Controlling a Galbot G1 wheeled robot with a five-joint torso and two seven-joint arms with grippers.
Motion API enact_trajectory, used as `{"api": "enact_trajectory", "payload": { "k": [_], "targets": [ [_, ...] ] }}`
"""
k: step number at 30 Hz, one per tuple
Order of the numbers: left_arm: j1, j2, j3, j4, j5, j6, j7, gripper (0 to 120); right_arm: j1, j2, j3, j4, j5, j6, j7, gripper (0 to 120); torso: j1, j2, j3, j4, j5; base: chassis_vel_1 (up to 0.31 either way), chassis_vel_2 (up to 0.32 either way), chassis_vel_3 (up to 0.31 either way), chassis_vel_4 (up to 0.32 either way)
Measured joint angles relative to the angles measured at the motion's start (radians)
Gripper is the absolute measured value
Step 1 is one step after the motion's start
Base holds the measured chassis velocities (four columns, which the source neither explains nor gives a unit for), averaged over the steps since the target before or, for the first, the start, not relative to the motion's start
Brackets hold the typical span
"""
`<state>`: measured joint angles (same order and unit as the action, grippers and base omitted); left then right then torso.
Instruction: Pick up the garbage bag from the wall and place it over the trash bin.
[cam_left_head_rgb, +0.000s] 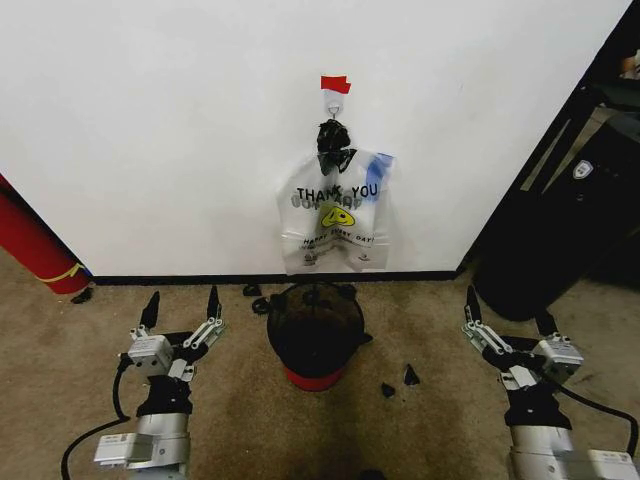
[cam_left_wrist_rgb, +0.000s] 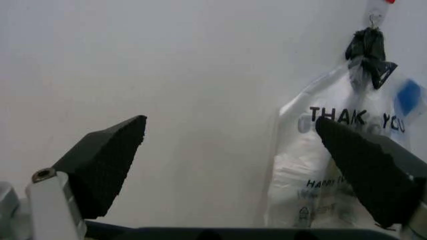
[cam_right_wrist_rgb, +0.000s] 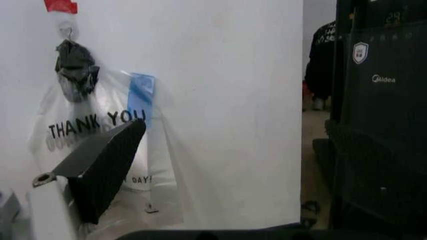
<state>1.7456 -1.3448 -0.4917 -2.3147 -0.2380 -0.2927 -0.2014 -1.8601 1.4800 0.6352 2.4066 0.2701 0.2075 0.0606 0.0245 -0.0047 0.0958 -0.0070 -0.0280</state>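
Head view: garbage bag (cam_left_head_rgb: 335, 215) hangs from a hook on the wall (cam_left_head_rgb: 150, 130), at 12 o'clock above the trash bin (cam_left_head_rgb: 315, 335). Left hand (cam_left_head_rgb: 181, 308) at 9 o'clock, released; right hand (cam_left_head_rgb: 505, 335) at 3 o'clock, state undeterminable.

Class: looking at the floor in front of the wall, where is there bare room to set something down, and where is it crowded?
Mostly bare carpet lies between the left gripper and the trash bin, and between the bin and the right gripper. Crowded: black scraps beside the bin, and the garbage bag hanging directly above it.
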Motion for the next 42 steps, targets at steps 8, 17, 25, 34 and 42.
{"api": "enact_trajectory", "payload": {
  "k": [8, 17, 25, 34, 42],
  "targets": [
    [-0.009, -0.006, 0.023, 0.02, 0.026, 0.001, -0.002, 100, -0.009, 0.006, -0.006, 0.028, 0.0, -0.001, 0.002, 100, 0.0, 0.0, 0.0, 0.0001, 0.0, 0.0, 0.0, 0.0, 0.0],
    [0.001, -0.016, 0.013, 0.046, 0.053, -0.023, -0.004, 100, 0.032, -0.038, -0.05, 0.004, 0.056, -0.011, -0.014, 100, 0.0, 0.0, 0.0, 0.0, 0.0001, 0.0, 0.0, 0.0, 0.0],
    [-0.007, -0.004, 0.016, 0.097, 0.01, -0.052, -0.007, 100, 0.279, -0.167, -0.141, -0.124, 0.506, -0.153, -0.097, 100, 0.0, 0.0, 0.0, 0.0004, 0.0, 0.0, 0.0, 0.0, 0.0],
    [0.002, -0.012, -0.041, 0.101, -0.012, -0.05, -0.009, 100, 0.7, -0.224, -0.291, -0.414, 0.814, -0.271, -0.209, 100, 0.0, 0.0, 0.0, 0.0006, -0.0001, 0.0, 0.0, 0.0, 0.0],
    [0.013, -0.056, -0.04, 0.103, 0.028, -0.054, -0.01, 100, 0.908, -0.158, -0.393, -0.571, 0.861, -0.305, -0.22, 100, 0.0, 0.0, 0.0, -0.0001, -0.0002, 0.0, 0.0, 0.0, 0.0]
  ]
}}
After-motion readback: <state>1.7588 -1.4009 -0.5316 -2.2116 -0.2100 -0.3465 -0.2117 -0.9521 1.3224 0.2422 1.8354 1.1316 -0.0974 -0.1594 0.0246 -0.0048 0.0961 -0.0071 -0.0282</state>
